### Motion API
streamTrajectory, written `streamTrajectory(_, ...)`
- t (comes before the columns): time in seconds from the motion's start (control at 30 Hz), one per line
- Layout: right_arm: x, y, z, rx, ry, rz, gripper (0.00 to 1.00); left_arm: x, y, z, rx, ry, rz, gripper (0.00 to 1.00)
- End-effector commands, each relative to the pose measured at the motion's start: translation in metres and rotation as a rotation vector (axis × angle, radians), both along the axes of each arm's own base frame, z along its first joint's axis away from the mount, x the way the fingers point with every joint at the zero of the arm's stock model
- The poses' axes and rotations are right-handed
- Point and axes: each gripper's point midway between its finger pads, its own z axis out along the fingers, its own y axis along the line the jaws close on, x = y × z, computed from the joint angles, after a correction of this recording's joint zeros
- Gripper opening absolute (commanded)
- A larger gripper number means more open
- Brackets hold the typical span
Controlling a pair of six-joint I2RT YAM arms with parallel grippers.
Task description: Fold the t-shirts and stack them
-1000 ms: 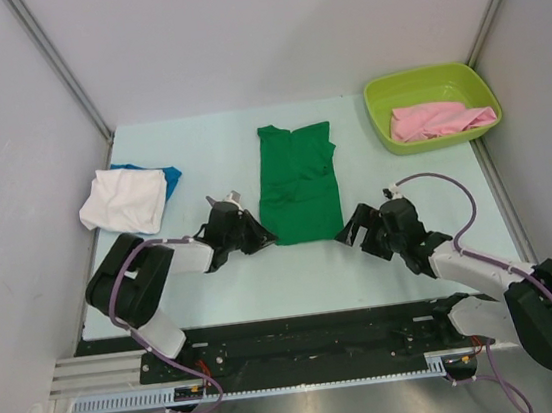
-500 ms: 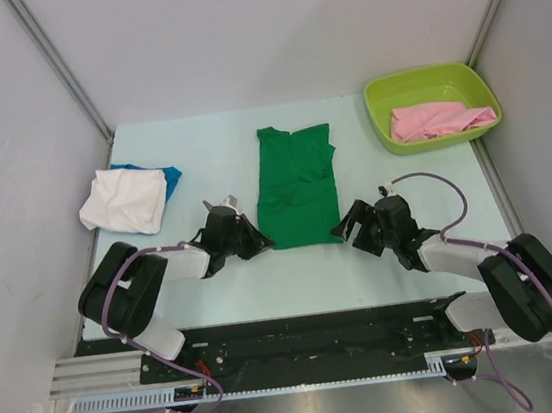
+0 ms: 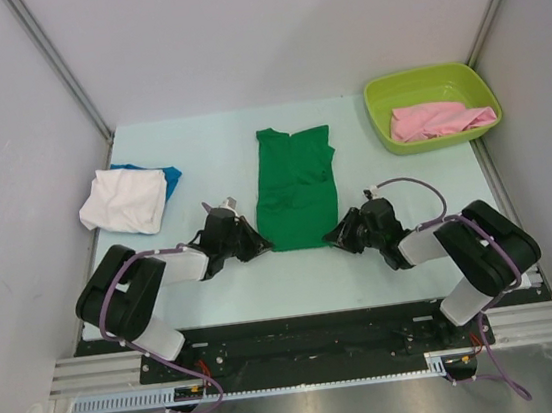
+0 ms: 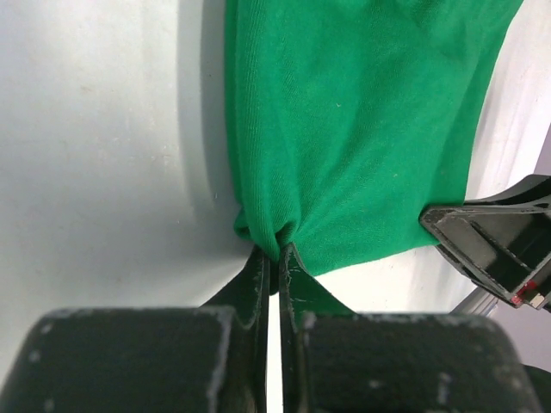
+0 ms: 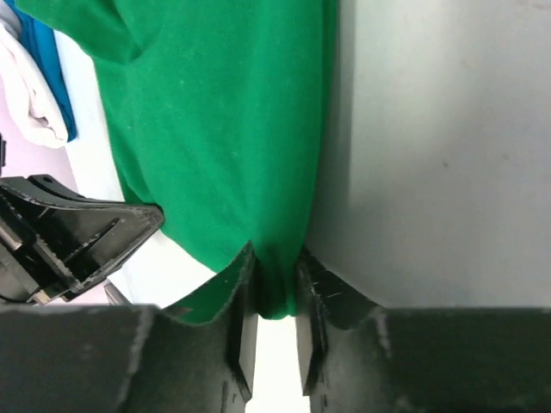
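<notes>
The green shirt [image 3: 297,186] lies flat in the middle of the table [image 3: 198,145], folded long and thin. The left gripper [image 4: 275,258] is pressed tight on the shirt's near left corner, and the cloth bunches up there. The right gripper [image 5: 274,284] has the near right corner between its fingers and pinches it. At the far left, a white shirt [image 3: 126,200] sits folded on top of a blue shirt [image 3: 163,172]. At the far right, a pink shirt [image 3: 437,119] lies crumpled in a green tub [image 3: 386,117].
</notes>
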Motion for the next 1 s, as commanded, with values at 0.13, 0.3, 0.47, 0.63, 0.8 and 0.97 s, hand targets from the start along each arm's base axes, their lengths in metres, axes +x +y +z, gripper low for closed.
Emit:
streamTrajectory(0.13, -0.021, -0.013, -0.023, -0.091, 0.086, 0.003, 0.00, -0.044, 0.023, -0.025, 0.096, 0.110, -0.025, 0.00)
streamTrajectory(0.3, -0.041, -0.013, -0.001, -0.163, 0.032, 0.038, 0.00, -0.070, 0.021, -0.013, 0.085, 0.089, -0.031, 0.00)
streamTrajectory(0.47, -0.078, -0.020, 0.017, -0.230, -0.009, 0.061, 0.00, -0.102, 0.016, 0.006, 0.070, 0.052, -0.038, 0.00)
streamTrajectory(0.63, -0.113, -0.022, 0.039, -0.266, -0.093, 0.079, 0.00, -0.127, 0.023, 0.015, 0.061, 0.034, -0.022, 0.00)
streamTrajectory(0.8, -0.108, -0.019, 0.062, -0.304, -0.175, 0.079, 0.00, -0.116, 0.022, 0.064, 0.023, -0.100, -0.001, 0.00)
streamTrajectory(0.97, -0.083, -0.008, 0.101, -0.335, -0.292, 0.079, 0.00, -0.094, 0.016, 0.115, 0.063, -0.205, -0.015, 0.00)
